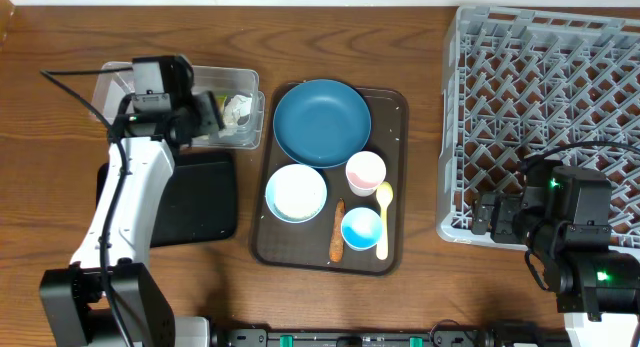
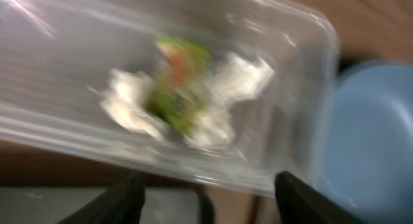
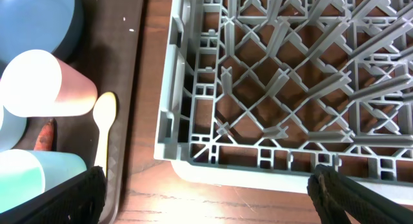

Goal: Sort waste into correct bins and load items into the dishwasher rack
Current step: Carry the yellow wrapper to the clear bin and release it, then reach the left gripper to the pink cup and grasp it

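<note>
the left gripper (image 1: pixel 207 115) hangs over the clear tub (image 1: pixel 250 83) at the far left of the table. its two dark fingers (image 2: pixel 126 199) are spread apart, with the tub's near wall showing between them (the wrist view there is badly blurred). inside the tub the crumpled white paper (image 2: pixel 129 106) and the green-orange wrapper (image 2: pixel 177 88) lie bunched together. the black tray (image 1: pixel 205 202) sits just beside the tub on the robot's side, partly under the left arm.

in the middle is the brown serving tray (image 1: pixel 397 102). it holds the dark blue plate (image 1: pixel 322 122) at its far end and the pale bowl (image 1: pixel 296 192) nearer the robot. the pinkish cup (image 1: pixel 365 172) and the blue cup (image 1: pixel 362 228) are also on it, with the yellow spoon (image 1: pixel 383 212) along the right side. the carrot-like stick (image 1: pixel 338 235) lies between the bowl and the blue cup. a few white specks (image 3: pixel 131 29) on that tray may be rice, i can't say for sure.

the grey rack (image 1: pixel 545 107) stands on the right. the right gripper (image 3: pixel 206 185) hovers at the rack's near left corner, jaws wide apart.
</note>
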Controlling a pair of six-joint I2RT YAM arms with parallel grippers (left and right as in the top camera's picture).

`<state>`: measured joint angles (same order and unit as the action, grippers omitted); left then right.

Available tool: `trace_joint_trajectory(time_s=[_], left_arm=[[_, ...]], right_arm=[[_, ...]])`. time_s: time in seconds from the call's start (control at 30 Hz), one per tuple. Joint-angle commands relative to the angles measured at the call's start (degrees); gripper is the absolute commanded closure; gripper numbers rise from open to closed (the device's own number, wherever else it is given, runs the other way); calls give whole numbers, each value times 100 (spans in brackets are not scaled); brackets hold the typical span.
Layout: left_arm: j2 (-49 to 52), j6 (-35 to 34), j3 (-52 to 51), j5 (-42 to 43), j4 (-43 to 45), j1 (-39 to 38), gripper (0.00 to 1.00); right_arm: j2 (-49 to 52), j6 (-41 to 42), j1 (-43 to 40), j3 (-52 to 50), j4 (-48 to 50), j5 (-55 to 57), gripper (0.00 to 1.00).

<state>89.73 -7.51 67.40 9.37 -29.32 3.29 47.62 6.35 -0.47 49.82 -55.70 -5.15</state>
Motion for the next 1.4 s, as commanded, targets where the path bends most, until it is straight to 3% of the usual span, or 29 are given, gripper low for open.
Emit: trace_joint_trajectory(time_s=[0.0,0.2,0.47,0.67,1.13,1.23,1.37], left_arm=[[-160,35,109,1158,-343,-136,31],[-579,39,109,1447,-820,-699,25],[-431,13,109,1438,-918,-2168,18],[-57,-26,109,837,-697,-3097,17],[979,-179,109,625,-116,-3521,19],[1193,-345,109,688,-31,-3526,30],[1364,-551,109,708,9,-3526,62]], right_arm=[[-9,7,50,111,-22,-26,1],[-9,9,50,111,-24,-28,1],[-9,7,50,111,-24,-26,1],[-9,7,50,111,-26,-26,1],[-9,7,50,111,-46,-26,1],[-9,7,50,111,-59,-28,1],[-9,7,50,111,-72,-26,1]])
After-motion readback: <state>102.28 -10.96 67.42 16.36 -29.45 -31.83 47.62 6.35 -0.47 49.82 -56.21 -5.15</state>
